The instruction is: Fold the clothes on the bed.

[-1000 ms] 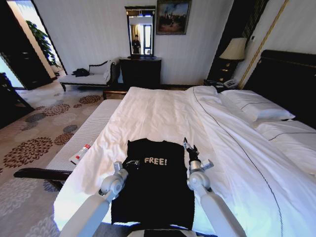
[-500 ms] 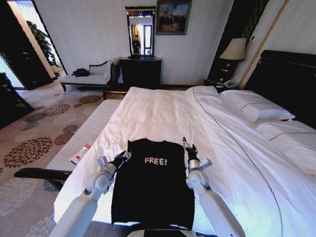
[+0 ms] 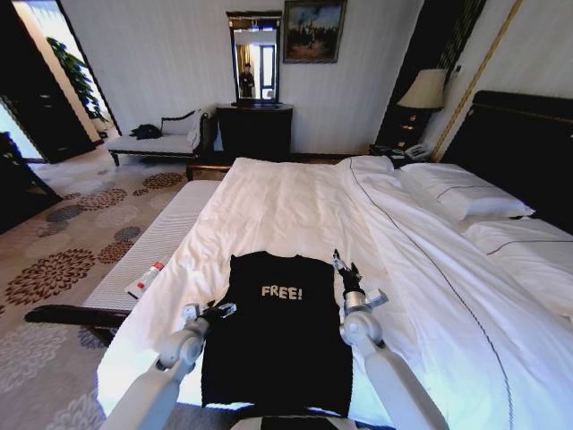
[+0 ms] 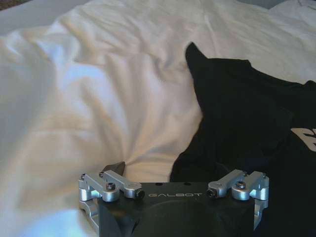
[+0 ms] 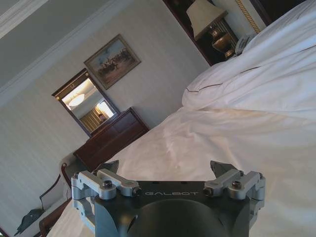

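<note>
The left gripper (image 3: 218, 311) hangs with fingers spread, empty, at the T-shirt (image 3: 279, 331)'s left edge, apparently near the armhole. The right gripper (image 3: 344, 269), also released, points forward beside the right shoulder. The limp, light shirt lies flat on the bed (image 3: 295, 206)'s near end; pinch an edge or corner.

Matt black cloth T-shirt (image 3: 277, 336) lies on the bed (image 3: 295, 202), its white fabric softly creased.
</note>
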Tool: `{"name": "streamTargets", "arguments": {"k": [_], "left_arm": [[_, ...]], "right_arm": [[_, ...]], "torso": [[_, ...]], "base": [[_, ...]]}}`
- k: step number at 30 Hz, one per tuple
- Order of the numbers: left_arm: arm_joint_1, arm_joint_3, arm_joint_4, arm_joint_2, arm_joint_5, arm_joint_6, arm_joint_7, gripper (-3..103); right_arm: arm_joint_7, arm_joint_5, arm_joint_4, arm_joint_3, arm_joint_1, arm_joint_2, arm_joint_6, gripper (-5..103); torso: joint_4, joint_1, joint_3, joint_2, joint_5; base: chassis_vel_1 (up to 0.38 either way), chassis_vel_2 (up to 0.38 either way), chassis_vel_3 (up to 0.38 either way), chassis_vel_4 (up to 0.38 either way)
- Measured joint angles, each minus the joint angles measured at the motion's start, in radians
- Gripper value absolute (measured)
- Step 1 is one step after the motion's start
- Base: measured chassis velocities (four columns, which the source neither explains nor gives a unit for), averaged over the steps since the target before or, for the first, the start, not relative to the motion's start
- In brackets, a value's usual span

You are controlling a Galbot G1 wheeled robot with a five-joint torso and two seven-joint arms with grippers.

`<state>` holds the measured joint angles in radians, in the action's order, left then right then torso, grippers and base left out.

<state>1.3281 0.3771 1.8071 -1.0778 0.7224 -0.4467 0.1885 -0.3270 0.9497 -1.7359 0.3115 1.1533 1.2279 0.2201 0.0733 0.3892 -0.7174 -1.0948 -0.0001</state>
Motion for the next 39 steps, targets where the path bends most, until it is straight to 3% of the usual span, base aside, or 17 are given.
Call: {"name": "streamTargets", "arguments": {"k": [7, 12, 17, 20, 28, 39], "left_arm": [[-0.036, 0.065, 0.081, 0.011, 0.076, -0.003, 0.006, 100], [-0.127, 0.057, 0.052, 0.003, 0.108, 0.002, 0.005, 100], [-0.226, 0.028, -0.058, -0.027, 0.123, 0.016, -0.003, 100], [-0.272, -0.004, -0.132, -0.046, 0.096, 0.026, -0.013, 100], [-0.447, -0.092, -0.360, -0.115, 0.054, 0.060, -0.037, 100], [-0.537, -0.065, -0.545, -0.132, 0.053, 0.078, -0.051, 100]], "right_arm": [[-0.001, -0.002, 0.003, -0.005, -0.002, 0.003, 0.000, 100], [-0.002, -0.002, 0.005, -0.005, -0.002, -0.005, 0.000, 100], [-0.003, -0.002, 0.030, -0.034, -0.027, -0.009, -0.001, 100], [-0.003, -0.001, 0.043, -0.049, -0.039, -0.007, -0.004, 100], [-0.012, 0.002, 0.042, -0.052, -0.050, -0.011, -0.014, 100], [-0.013, 0.000, 0.070, -0.059, -0.066, -0.003, -0.016, 100]], "torso": [[0.0000, 0.000, 0.000, 0.000, 0.0002], [0.0002, 0.000, 0.000, 0.000, 0.0002], [0.0003, 0.000, 0.000, 0.000, 0.0001], [-0.0005, 0.000, 0.000, 0.000, 0.0003], [0.0004, 0.000, 0.000, 0.000, 0.0002], [0.0001, 0.000, 0.000, 0.000, 0.0001]], "base": [[0.000, 0.000, 0.000, 0.000], [0.000, 0.000, 0.000, 0.000], [0.000, 0.000, 0.000, 0.000], [0.000, 0.000, 0.000, 0.000], [0.000, 0.000, 0.000, 0.000], [0.000, 0.000, 0.000, 0.000]]}}
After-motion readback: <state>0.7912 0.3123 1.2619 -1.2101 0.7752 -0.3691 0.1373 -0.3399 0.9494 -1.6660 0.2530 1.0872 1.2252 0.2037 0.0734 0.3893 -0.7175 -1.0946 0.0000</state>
